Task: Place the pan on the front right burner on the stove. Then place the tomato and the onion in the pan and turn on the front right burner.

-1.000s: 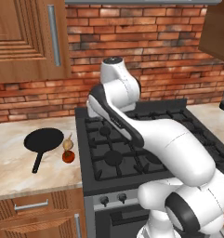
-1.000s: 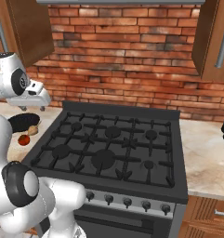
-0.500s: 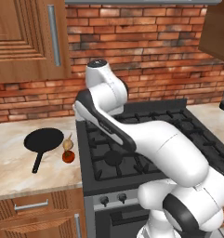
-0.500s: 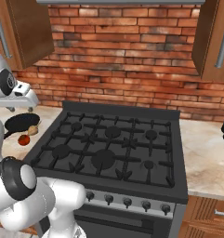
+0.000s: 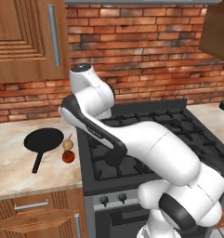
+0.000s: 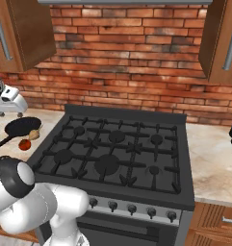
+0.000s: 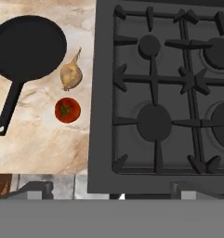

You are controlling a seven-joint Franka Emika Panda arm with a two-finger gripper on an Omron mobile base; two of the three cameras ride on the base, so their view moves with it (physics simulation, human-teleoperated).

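Over the last second the arm has swung leftward: in the left base view its upper white joint, earlier above the stove's back left corner, now stands nearer the surface's edge, and in the right base view the hand has slid toward the left border of the picture. The base has not driven; the stove (image 6: 122,149) and the brick wall (image 6: 132,62) sit where they did. The pan, the tomato and the onion lie as before.

The end effector (image 6: 9,98) hangs high at the far left of the right base view, above the marble surface (image 5: 20,162) to the left of the stove. Its fingers themselves are hard to make out, but it is released, spread wide, and grips nothing and touches nothing.

From the hand view, looking straight down, the pan (image 7: 29,49) rests on the surface well left of the stove, its long handle pointing toward the near edge. The onion (image 7: 71,76) lies just right of the pan's rim, stalk tip pointing away from the near edge. The tomato (image 7: 67,110) sits just nearer than the onion, apart from it, between the pan's handle and the stove's left edge. All the grates are bare.
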